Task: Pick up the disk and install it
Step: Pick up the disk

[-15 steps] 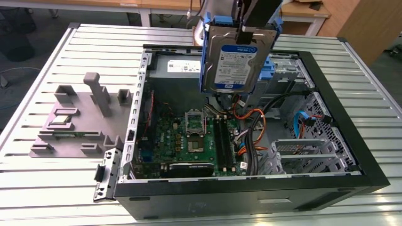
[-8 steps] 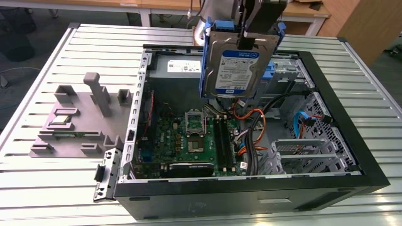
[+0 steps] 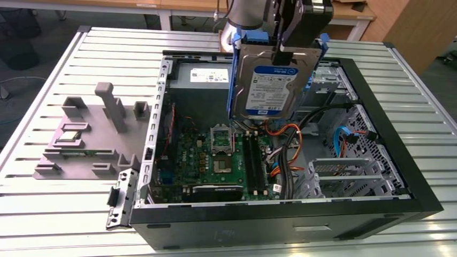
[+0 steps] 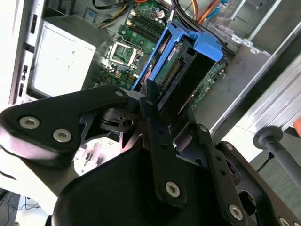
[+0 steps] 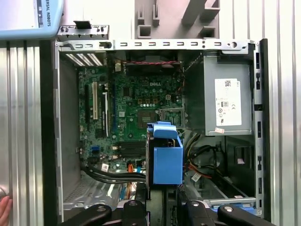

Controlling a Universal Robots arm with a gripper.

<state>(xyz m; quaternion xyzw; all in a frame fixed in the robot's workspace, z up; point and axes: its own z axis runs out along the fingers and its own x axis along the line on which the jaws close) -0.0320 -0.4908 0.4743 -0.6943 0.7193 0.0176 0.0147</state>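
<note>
Two black fingers (image 4: 153,117) of the gripper (image 3: 283,56) are clamped on the upper edge of the disk (image 3: 266,88), the jaws drawn in to the thickness of its blue plastic frame. The disk hangs upright beneath the gripper, its white-and-blue label turned toward the exterior view. It is lifted clear of the table and held over the open computer case (image 3: 286,230). In the second wrist view the disk (image 4: 186,56) juts out from between the fingers, edge-on, with its connector side showing. In the first wrist view its blue frame (image 5: 167,157) stands over the case interior beside the motherboard (image 5: 131,99).

In the exterior view, at six o'clock from the disk, the green motherboard (image 3: 214,155) lies flat on the case floor. At about ten o'clock the grey power supply (image 3: 203,75), with a white label, sits against the far wall of the case. At five o'clock orange cables (image 3: 294,143) loop across the floor, and at four o'clock a silver drive cage (image 3: 346,171) stands near the case's side wall. Outside the case, at eight o'clock, a grey moulded fixture (image 3: 93,134) rests on the slatted metal table (image 3: 43,214).
</note>
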